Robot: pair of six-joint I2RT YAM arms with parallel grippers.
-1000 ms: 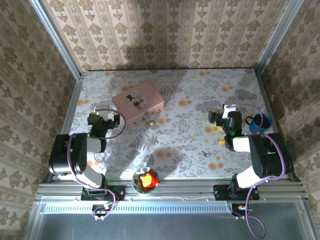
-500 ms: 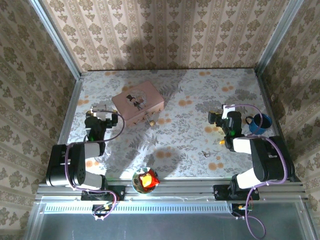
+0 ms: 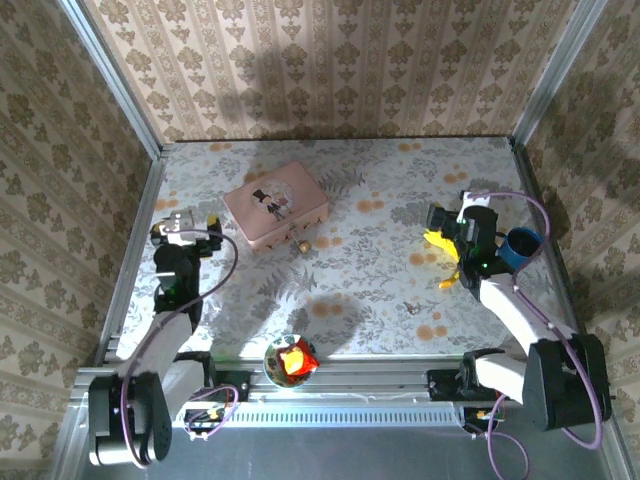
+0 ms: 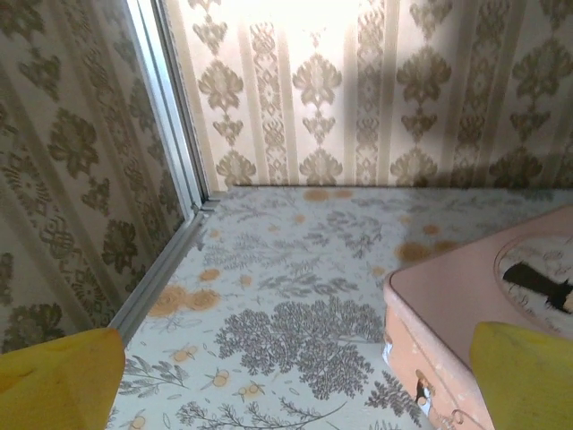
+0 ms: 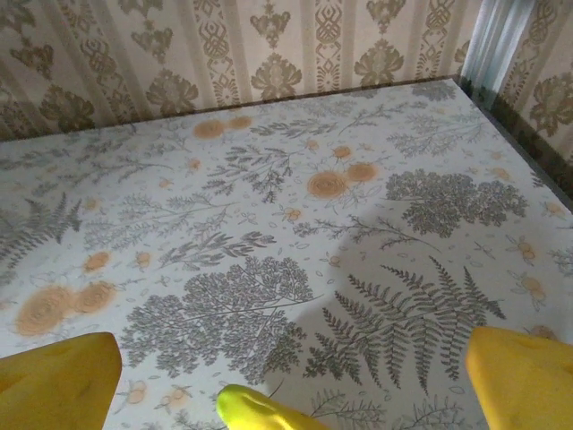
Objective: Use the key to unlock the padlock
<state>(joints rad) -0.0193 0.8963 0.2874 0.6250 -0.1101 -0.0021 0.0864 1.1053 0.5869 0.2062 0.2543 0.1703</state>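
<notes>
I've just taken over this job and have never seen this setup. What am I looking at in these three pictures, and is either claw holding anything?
You are seeing two small robot arms bolted at the near edge of a table. Each arm ends in a two-finger gripper.

The wide picture comes from a fixed camera above and behind the arms. The other two come from a camera on each wrist. The yellow blocks in their bottom corners are the finger pads.

On the table lie:
- a pink box
- the tiny brass padlock, close by the box's near edge
- the small dark key, nearer the right arm
- a yellow banana-shaped object
- a blue cup
- a bowl, at the front edge

The left gripper and right gripper are both open and hold nothing.
</notes>
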